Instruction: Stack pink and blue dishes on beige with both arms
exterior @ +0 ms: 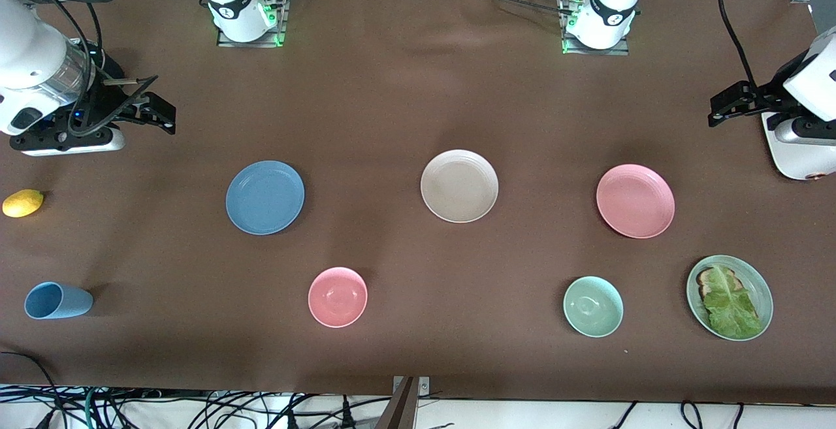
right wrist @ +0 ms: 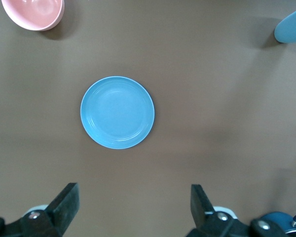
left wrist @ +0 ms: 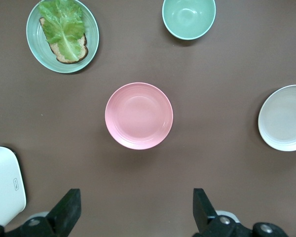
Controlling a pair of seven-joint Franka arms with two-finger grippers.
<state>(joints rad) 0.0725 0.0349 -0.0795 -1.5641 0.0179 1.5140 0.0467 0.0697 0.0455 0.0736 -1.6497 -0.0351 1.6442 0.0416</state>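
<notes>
1. Closest to the front camera is stuff I don't need: a small blue cup (exterior: 57,301) lying on its side at my right arm's end of the bench, a deep little pink bowl (exterior: 337,296), a pale green bowl (exterior: 593,306), and a green plate with toast and lettuce (exterior: 729,297) toward my left arm's end. None of it gets stacked.

2. One row farther from the camera are the three that matter, all flat on the brown bench (exterior: 392,89) and well apart from each other. The flat round matte blue plate (exterior: 265,197) sits toward my right arm's end, the flat round beige plate (exterior: 459,185) is in the middle, and the flat round matte pink plate (exterior: 635,200) sits toward my left arm's end. There's also a yellow lemon (exterior: 23,203) by the bench edge, not my problem.

3. Progress check: honestly nothing's done yet. The beige plate is bare, and pink and blue are each untouched on the cloth. Both moves are left.

4. Farthest up: my right gripper (right wrist: 133,207) hangs above the bench with the blue plate in its wrist view, fingers spread wide and empty. My left gripper (left wrist: 137,210) is the same deal over its end, fingers wide apart, nothing held, pink plate right there in view.
</notes>
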